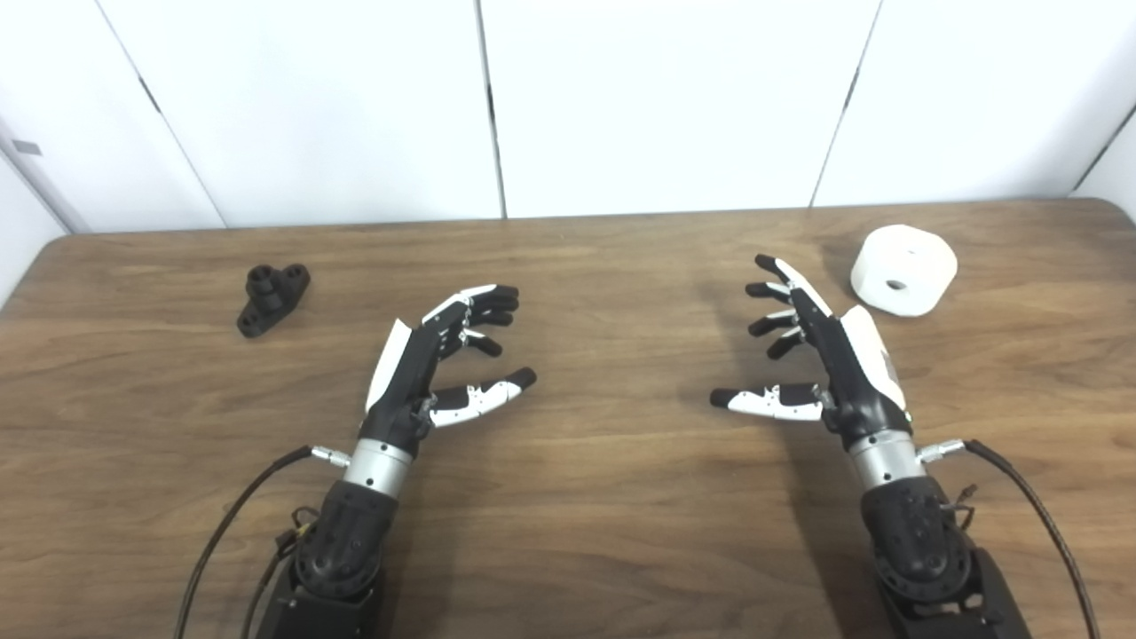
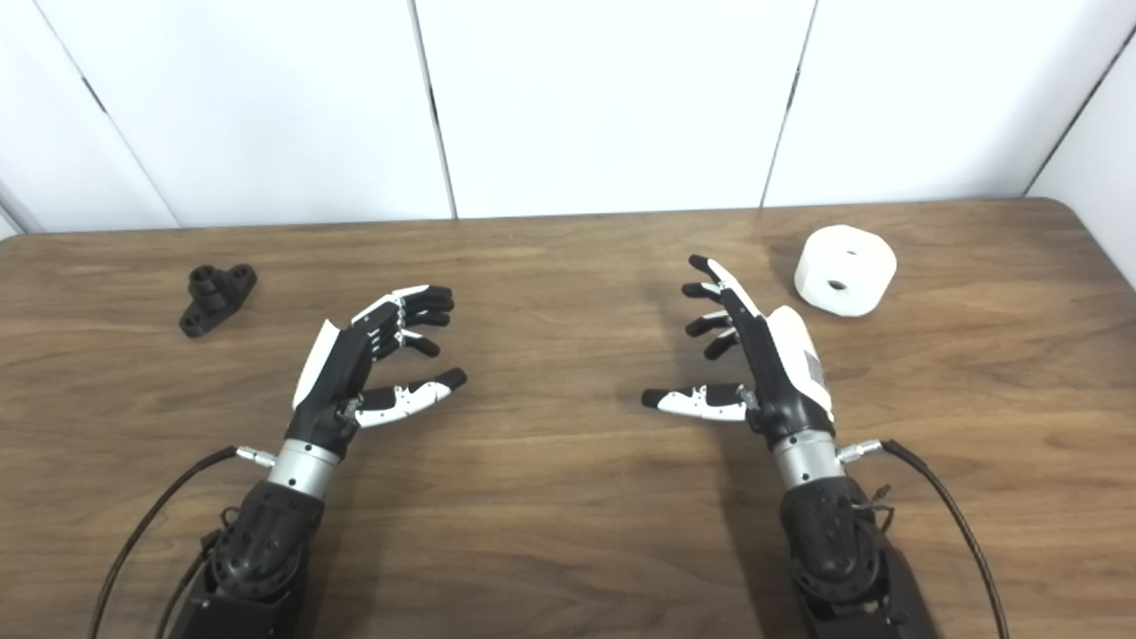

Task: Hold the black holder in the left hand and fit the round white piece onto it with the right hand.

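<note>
Both hands hover over the middle of the wooden table, palms turned toward each other. Left hand is empty, its fingers spread and lightly curled, thumb pointing inward. Right hand is likewise empty with fingers apart and thumb stretched toward the left hand.

Far to the left, well apart from the left hand, lies the black holder: a small matte piece with a flat flanged base and a short cylindrical post rising from it. Near the table's far right, just beyond the back of the right hand but not touching it, rests the round white piece, a smooth thick disc tilted so its small central hole faces the cameras.

Dark woodgrain covers the tabletop, which has rounded corners. White wall panels with dark seams stand behind. Black cables trail from each wrist. Nothing lies between either hand and its part.
</note>
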{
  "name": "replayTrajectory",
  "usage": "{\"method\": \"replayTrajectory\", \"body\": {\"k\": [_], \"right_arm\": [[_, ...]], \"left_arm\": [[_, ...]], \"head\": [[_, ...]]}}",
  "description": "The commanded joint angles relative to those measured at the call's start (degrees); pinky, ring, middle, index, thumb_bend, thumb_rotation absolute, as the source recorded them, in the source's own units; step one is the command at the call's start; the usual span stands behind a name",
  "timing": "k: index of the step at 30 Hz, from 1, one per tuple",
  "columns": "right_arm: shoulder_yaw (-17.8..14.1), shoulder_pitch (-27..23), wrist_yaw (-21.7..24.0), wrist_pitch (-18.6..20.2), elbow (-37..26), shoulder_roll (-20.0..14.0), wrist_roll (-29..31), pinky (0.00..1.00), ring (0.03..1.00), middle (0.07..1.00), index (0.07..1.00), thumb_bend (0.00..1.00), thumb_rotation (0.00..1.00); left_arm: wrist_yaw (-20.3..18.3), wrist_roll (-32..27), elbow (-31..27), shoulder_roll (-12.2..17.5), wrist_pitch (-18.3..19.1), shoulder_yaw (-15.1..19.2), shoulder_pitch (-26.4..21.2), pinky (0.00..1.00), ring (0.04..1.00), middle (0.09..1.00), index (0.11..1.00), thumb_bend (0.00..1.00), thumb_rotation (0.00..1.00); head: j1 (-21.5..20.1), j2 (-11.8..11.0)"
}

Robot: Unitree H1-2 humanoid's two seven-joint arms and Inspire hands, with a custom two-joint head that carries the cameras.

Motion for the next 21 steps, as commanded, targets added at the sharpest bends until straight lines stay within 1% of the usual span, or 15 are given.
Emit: {"method": "replayTrajectory", "body": {"k": [1,6,10,13,14,15,16,17,19,20,21], "right_arm": [[-0.4,-1.8,-0.9,-2.2,-1.4,-0.2,0.4,0.48,0.634,0.802,0.9,0.72,0.12],[-0.4,-1.8,-1.2,-2.2,-1.2,0.0,0.3,0.48,0.632,0.8,0.891,0.72,0.11],[-0.2,-1.9,-1.4,-2.5,-0.8,0.0,-0.1,0.48,0.629,0.801,0.886,0.72,0.14],[-0.3,-1.7,-1.8,-3.1,-0.5,0.0,0.0,0.47,0.628,0.799,0.882,0.72,0.13],[-0.3,-1.7,-2.1,-3.7,-0.2,-0.3,-0.1,0.47,0.627,0.798,0.882,0.72,0.13],[-0.5,-1.5,-2.1,-4.2,0.1,-0.7,0.1,0.47,0.621,0.793,0.881,0.72,0.13],[-0.6,-1.5,-2.0,-4.5,0.2,-1.0,0.2,0.47,0.622,0.793,0.885,0.71,0.13],[-0.9,-1.4,-1.7,-4.7,0.4,-1.4,0.7,0.47,0.623,0.793,0.888,0.71,0.13],[-1.4,-1.3,-1.3,-5.4,0.9,-2.1,1.5,0.47,0.628,0.801,0.893,0.71,0.12],[-1.7,-1.2,-1.3,-5.8,1.3,-2.4,1.9,0.47,0.629,0.803,0.893,0.71,0.12],[-1.9,-1.2,-1.3,-6.2,1.7,-2.6,2.4,0.48,0.629,0.801,0.892,0.71,0.11]], "left_arm": [[0.4,0.0,-1.3,0.1,-1.0,0.0,-1.5,0.59,0.742,0.764,0.762,0.65,0.01],[0.6,-0.1,-0.6,0.0,-1.4,0.1,-1.8,0.57,0.741,0.768,0.761,0.68,0.0],[0.6,-0.2,-0.2,0.0,-1.5,0.1,-1.9,0.57,0.739,0.767,0.756,0.7,0.0],[0.9,0.4,-0.1,-0.1,-1.7,0.0,-1.8,0.57,0.736,0.767,0.757,0.7,0.0],[1.0,0.6,-0.1,-0.3,-1.7,-0.1,-1.8,0.56,0.736,0.767,0.757,0.7,0.0],[1.2,0.7,0.1,-0.7,-1.8,-0.3,-1.8,0.56,0.736,0.766,0.753,0.7,0.0],[1.2,0.8,0.3,-0.9,-1.8,-0.4,-1.9,0.56,0.735,0.767,0.754,0.7,0.0],[1.5,1.0,0.6,-1.3,-1.8,-0.6,-1.9,0.56,0.734,0.768,0.755,0.7,0.0],[1.9,1.9,1.1,-2.0,-1.1,-1.0,-1.9,0.57,0.733,0.769,0.755,0.69,0.0],[2.1,2.2,1.5,-2.3,-1.0,-1.2,-2.0,0.57,0.733,0.77,0.756,0.69,0.0],[2.2,2.5,2.0,-2.6,-1.0,-1.4,-2.0,0.57,0.734,0.773,0.756,0.7,0.0]], "head": [[-0.1,0.1],[-0.1,-0.1],[0.1,-0.4],[4.1,-1.3],[6.3,-1.7],[9.6,-2.2],[9.6,-2.2],[12.4,-3.1],[15.1,-4.2],[17.5,-5.3],[18.6,-5.9]]}}
